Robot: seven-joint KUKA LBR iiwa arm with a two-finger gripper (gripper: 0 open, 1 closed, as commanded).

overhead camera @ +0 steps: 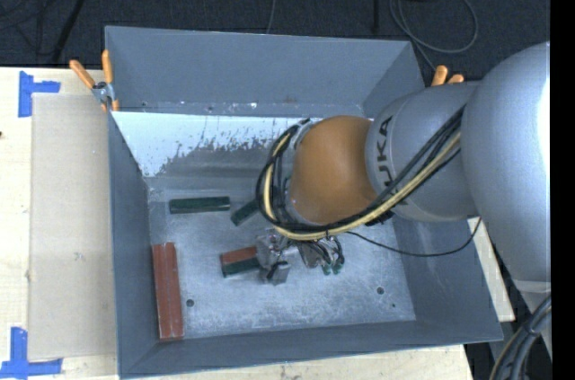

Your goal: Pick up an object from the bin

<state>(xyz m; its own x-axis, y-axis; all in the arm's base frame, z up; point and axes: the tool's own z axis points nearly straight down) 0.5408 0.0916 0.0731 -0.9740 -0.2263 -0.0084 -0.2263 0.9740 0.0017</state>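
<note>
Grey metal bin (126, 216) with a pale, scuffed bottom. Reaching in from the right under an orange wrist cover (331, 170): gripper (277, 264), down low near the middle of the bin floor, just beside the right end of a small reddish-brown block (237, 260) with a dark underside. Open or closed: cannot tell. Toward the back, a dark green bar (199, 205) and, near it, a shorter dark green piece (243, 212). Along the left wall, a long reddish-brown slat (167, 291), lying flat.
</note>
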